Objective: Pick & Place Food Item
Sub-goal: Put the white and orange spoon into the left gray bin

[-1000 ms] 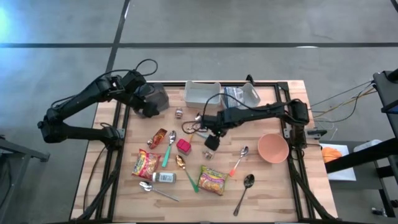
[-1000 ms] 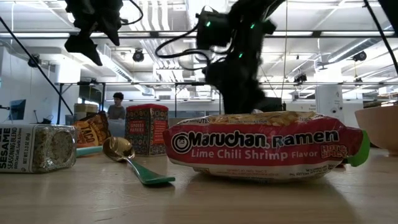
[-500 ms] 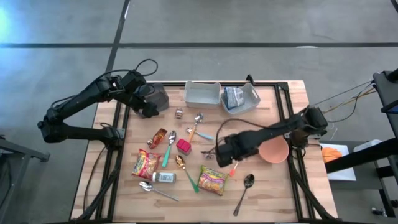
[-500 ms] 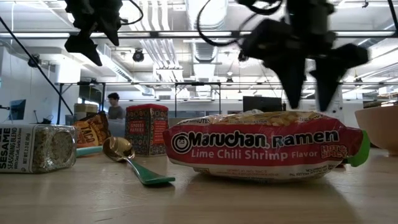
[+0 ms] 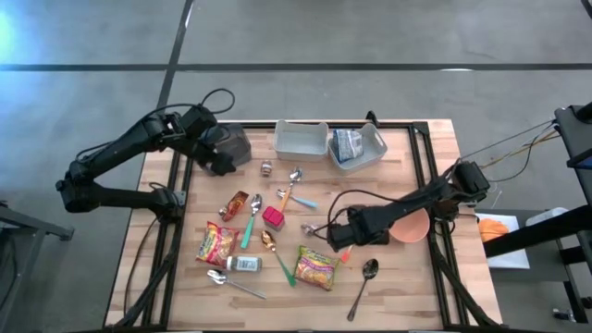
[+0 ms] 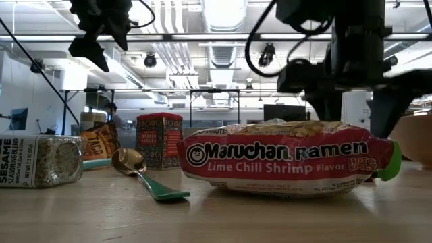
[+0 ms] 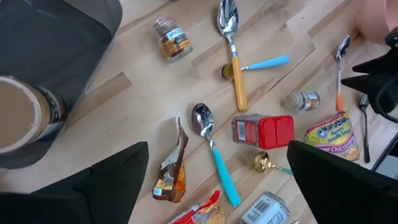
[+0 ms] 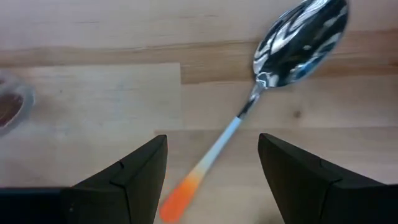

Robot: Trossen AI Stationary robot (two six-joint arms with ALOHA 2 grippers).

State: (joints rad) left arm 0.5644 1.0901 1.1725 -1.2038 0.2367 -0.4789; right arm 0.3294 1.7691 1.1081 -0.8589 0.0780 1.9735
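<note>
The right gripper (image 8: pixel 211 177), fingers apart and empty, is hovering over the orange-handled spoon (image 8: pixel 261 93); it should be straddling the handle squarely before closing.

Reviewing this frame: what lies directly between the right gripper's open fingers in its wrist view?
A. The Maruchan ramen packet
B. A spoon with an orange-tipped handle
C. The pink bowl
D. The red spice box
B: in the right wrist view the right gripper has its fingers apart over the orange-handled spoon, whose handle runs down between them on the bare table.
</note>
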